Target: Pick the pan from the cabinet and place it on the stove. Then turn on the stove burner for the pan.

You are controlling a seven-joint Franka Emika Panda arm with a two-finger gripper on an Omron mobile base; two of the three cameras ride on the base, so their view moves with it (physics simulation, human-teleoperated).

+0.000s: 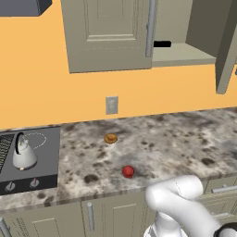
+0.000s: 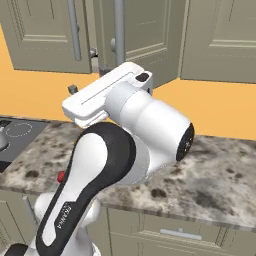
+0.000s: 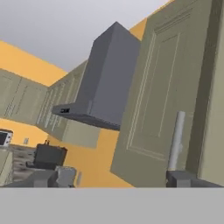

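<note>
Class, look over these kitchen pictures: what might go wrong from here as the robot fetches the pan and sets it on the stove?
1. A kettle already stands on the stove, so the pan may knock it when set down.
2. Just the pan's black handle shows in the open cabinet, beside a door still closed; a grab there may be awkward.
3. The open door stands out where the swinging arm might strike it.

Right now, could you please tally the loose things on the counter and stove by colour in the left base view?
Silver-white: 1, the kettle on the stove
Orange-brown: 1, a small round item on the counter
Red: 1, a small round item
Total: 3
</note>
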